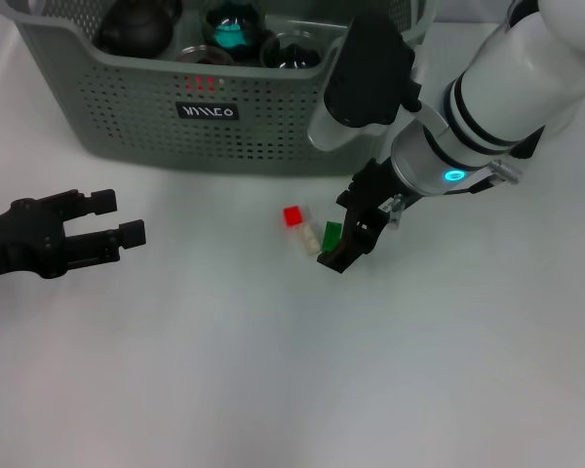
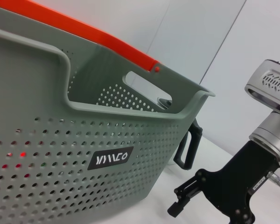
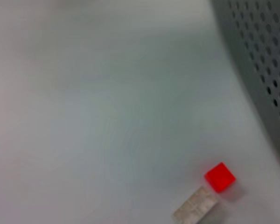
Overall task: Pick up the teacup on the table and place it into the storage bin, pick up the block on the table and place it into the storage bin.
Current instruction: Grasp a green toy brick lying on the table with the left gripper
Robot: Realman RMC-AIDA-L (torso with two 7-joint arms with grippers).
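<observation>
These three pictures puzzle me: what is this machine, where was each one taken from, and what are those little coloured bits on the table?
It is a robot with two arms, each ending in a gripper. The wide picture looks down from a camera on its head; the other two come from cameras on its wrists. The left gripper waits open above the white table, holding nothing. The right gripper reaches down right beside the green block; whether it has gripped it I cannot tell. Next to that lie a pale block and a red block. Behind them stands the grey-green storage bin, already holding some dark, roundish items I cannot identify.
</observation>
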